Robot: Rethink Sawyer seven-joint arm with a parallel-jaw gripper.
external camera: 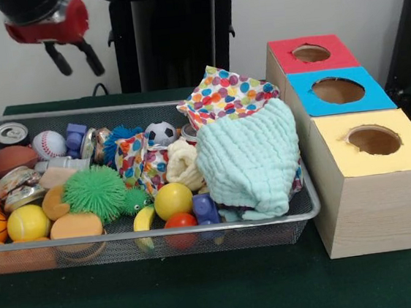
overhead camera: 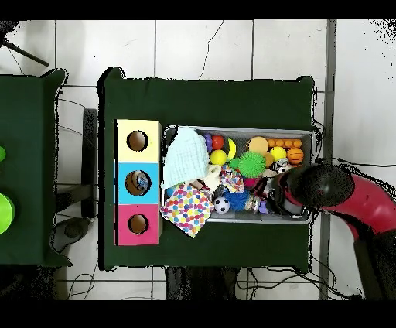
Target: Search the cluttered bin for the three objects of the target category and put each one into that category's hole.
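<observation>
3 soft cloths, the mint one (external camera: 250, 160), the dotted one (external camera: 223, 93) and a cream one (external camera: 181, 164), heap at the bin's (external camera: 147, 231) right end, light, limp, best pinched at a raised fold, while the empty pincer (external camera: 74, 59) hangs open at upper left.

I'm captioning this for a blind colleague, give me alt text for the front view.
A wire mesh bin crammed with balls, cans, a spiky green toy and a pale mint cloth sits beside three boxes with red, blue and yellow holed tops. The red-and-black gripper hangs open above the bin.
</observation>
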